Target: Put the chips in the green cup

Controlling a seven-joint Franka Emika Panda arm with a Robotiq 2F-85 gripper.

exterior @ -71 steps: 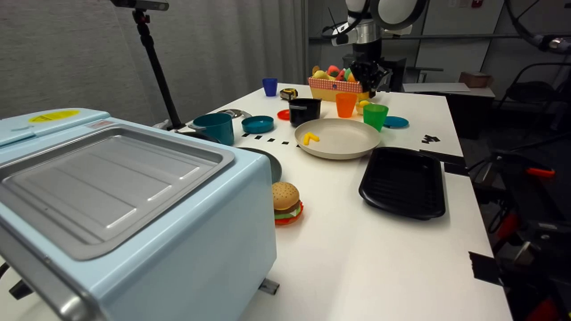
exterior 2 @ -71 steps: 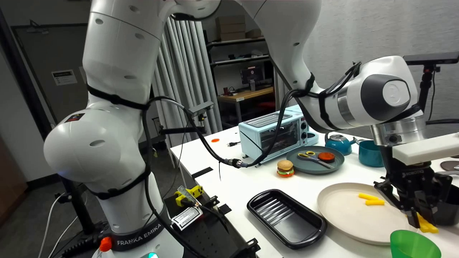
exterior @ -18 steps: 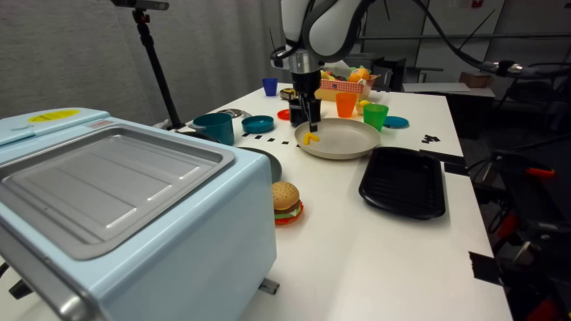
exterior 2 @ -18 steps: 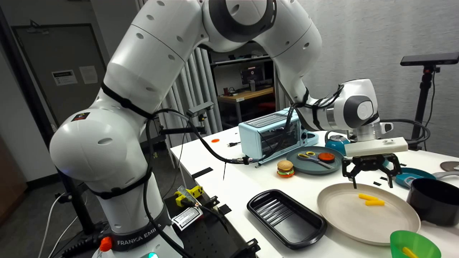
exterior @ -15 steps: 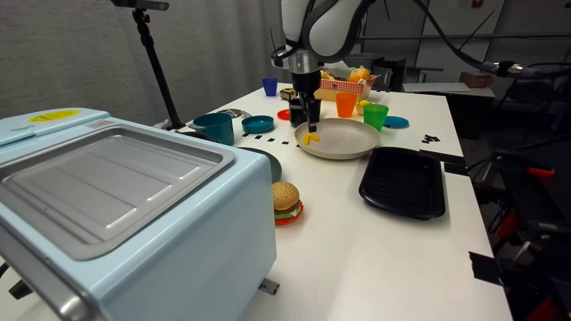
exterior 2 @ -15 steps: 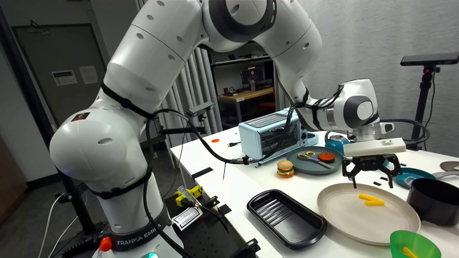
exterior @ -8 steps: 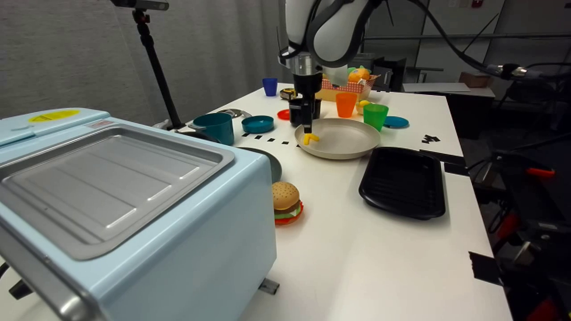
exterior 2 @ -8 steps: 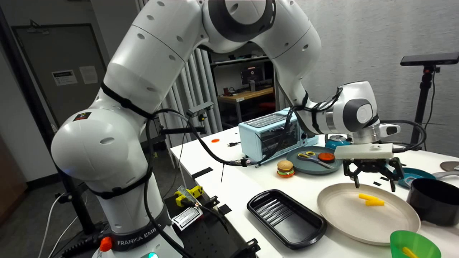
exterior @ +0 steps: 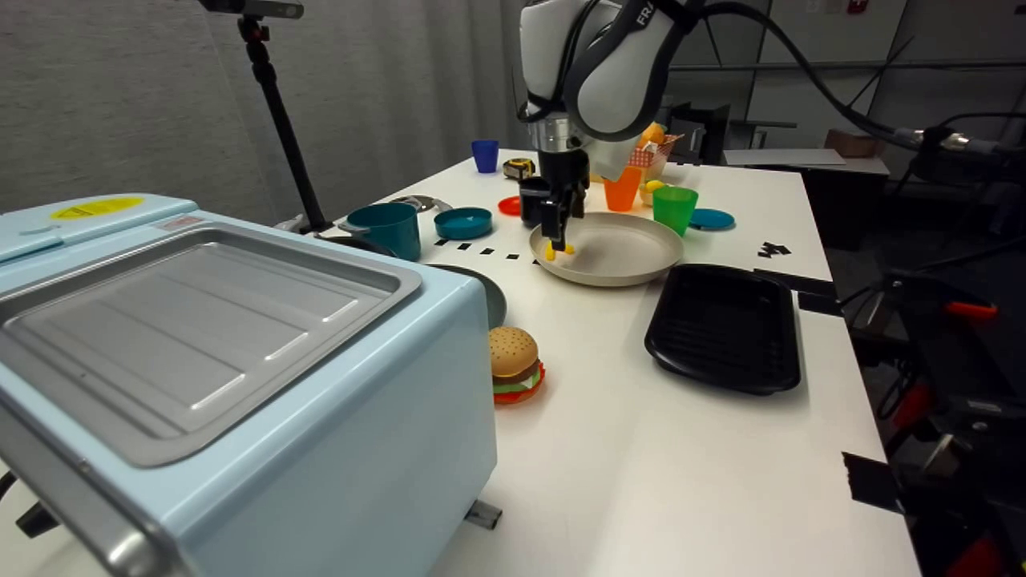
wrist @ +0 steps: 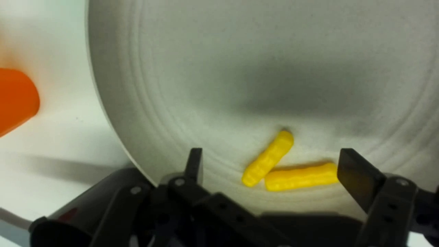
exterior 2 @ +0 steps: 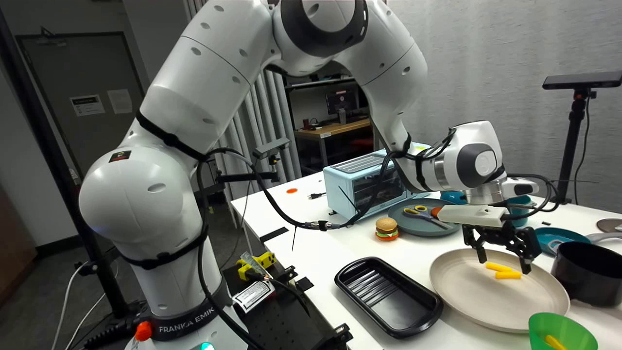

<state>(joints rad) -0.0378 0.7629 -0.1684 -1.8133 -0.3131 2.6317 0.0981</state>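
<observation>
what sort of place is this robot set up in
Most likely a robotics lab: a Franka arm, what looks like a camera on a black stand, and a toy burger.

The claw [exterior: 567,228] hangs low over the cream plate [exterior: 629,255], partly hiding the yellow chips [exterior: 550,254] lying on it. The green cup [exterior: 675,210] stands upright just beside the plate, toward the counter's [exterior: 617,465] far right corner. The black tray [exterior: 725,328] lies near the right edge; a dark blue cup [exterior: 485,156] stands by the far left corner. The toy burger [exterior: 515,361] lies near a pale blue toaster oven [exterior: 345,417] that partly hides it.
</observation>
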